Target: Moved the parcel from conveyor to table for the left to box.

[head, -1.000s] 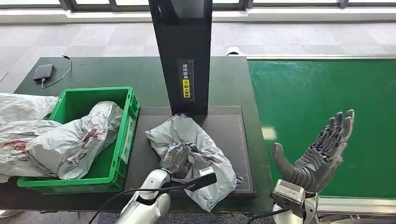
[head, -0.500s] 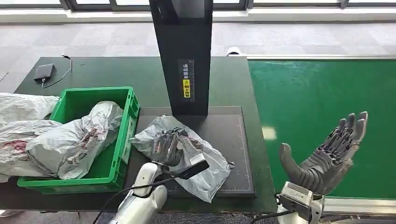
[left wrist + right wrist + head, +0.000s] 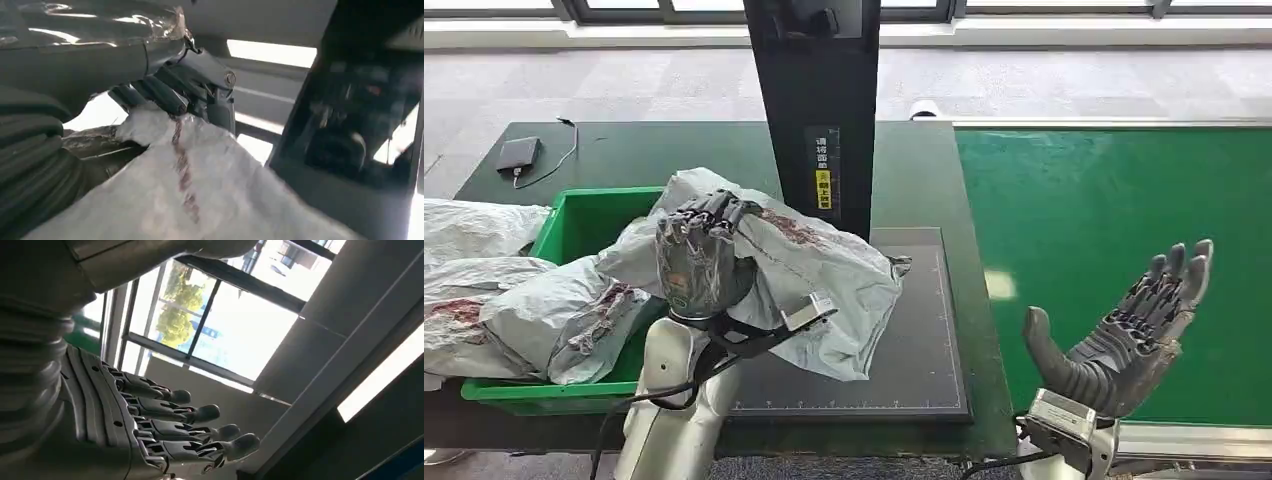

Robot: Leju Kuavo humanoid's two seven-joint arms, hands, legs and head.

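Note:
My left hand (image 3: 699, 255) grips a crumpled grey plastic parcel (image 3: 809, 275) with reddish smears and holds it lifted above the black mat (image 3: 914, 350), near the right rim of the green bin (image 3: 584, 215). In the left wrist view the fingers (image 3: 160, 92) curl over the top of the pale parcel (image 3: 200, 190). My right hand (image 3: 1119, 335) is raised over the near edge of the green conveyor (image 3: 1104, 210), palm facing sideways, fingers spread and holding nothing; its straight fingers (image 3: 190, 432) show against windows in the right wrist view.
The green bin holds another grey parcel (image 3: 574, 310), and more grey bags (image 3: 469, 235) lie at its left. A black scanner post (image 3: 819, 120) stands at the back of the mat. A small black device (image 3: 517, 155) with a cable sits at the table's far left corner.
My left hand has lifted the parcel off the mat and carried it up and left toward the bin. The right hand has stayed raised and spread, drifting slightly right.

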